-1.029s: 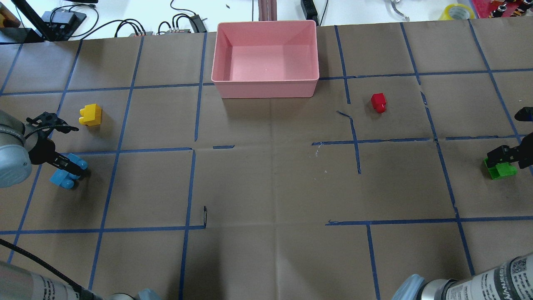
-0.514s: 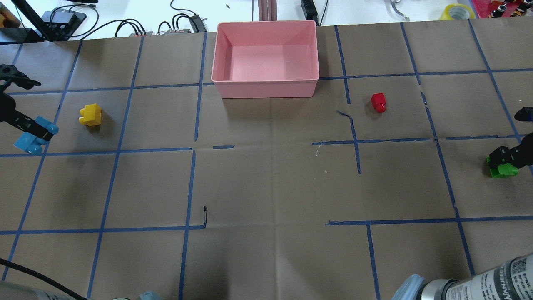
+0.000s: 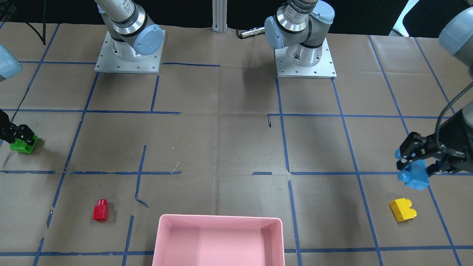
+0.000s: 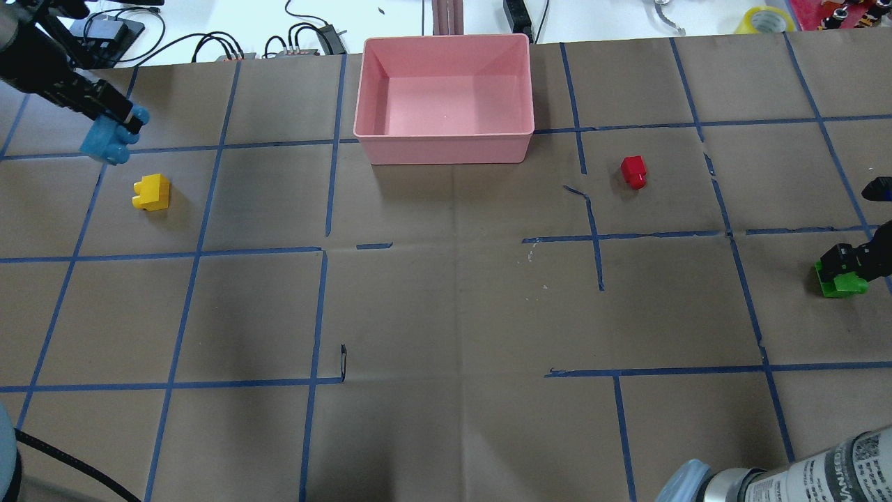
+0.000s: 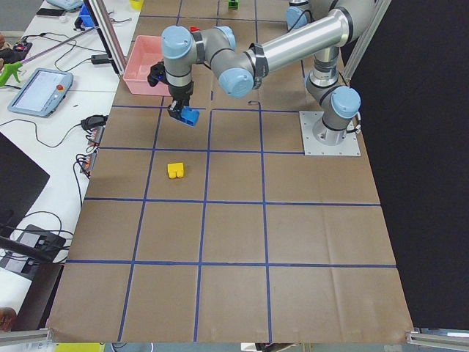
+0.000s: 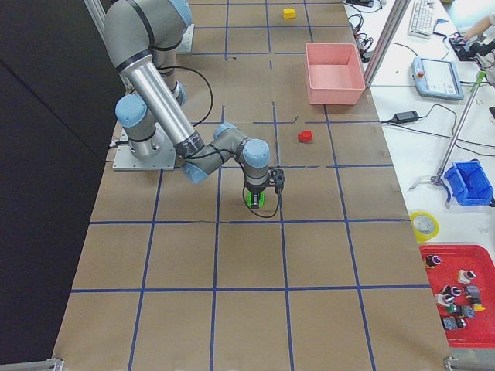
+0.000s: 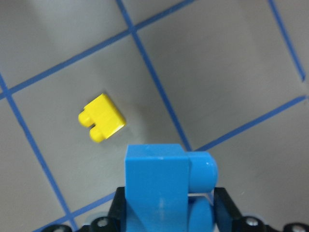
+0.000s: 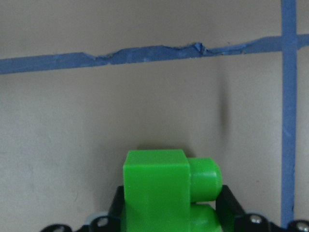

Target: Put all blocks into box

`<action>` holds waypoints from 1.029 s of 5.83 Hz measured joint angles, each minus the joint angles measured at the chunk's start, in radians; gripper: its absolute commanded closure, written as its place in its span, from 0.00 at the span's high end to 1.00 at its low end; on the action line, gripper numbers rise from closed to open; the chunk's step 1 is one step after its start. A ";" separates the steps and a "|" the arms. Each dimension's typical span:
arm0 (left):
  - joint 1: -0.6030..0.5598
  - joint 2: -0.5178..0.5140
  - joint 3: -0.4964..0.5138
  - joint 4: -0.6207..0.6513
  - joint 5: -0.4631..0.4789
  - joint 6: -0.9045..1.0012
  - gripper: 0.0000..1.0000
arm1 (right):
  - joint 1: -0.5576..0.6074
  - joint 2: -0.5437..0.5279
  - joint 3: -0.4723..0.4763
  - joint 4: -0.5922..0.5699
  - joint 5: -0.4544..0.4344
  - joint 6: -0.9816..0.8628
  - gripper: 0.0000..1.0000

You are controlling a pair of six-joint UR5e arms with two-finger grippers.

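My left pincer (image 4: 115,124) has carried the blue block (image 4: 103,144) up past the yellow block (image 4: 151,192), squeezing it tight. Open paper (image 4: 279,104) lies between it and the box (image 4: 443,148) at the far edge. My right pincer (image 4: 842,263) squeezes the green block (image 4: 843,284) by the right edge.

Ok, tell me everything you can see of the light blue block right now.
The light blue block is a glossy plastic toy brick, boxy with round studs on one side; two show in the wrist view. The left gripper clamps its studs and the flat side opposite, and nothing else touches it. It hangs above the paper-covered table, on the robot's left of the pink box, the yellow block lying apart below.
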 measured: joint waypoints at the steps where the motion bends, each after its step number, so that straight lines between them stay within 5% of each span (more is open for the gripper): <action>1: -0.124 -0.056 0.075 0.031 0.025 -0.209 0.00 | 0.001 -0.015 -0.027 0.028 -0.001 0.000 0.22; 3: -0.332 -0.169 0.223 0.038 0.074 -0.587 0.00 | 0.013 -0.066 -0.125 0.129 -0.001 0.001 0.10; 6: -0.484 -0.395 0.452 0.038 0.111 -0.885 0.00 | 0.130 -0.100 -0.419 0.375 -0.006 0.005 0.09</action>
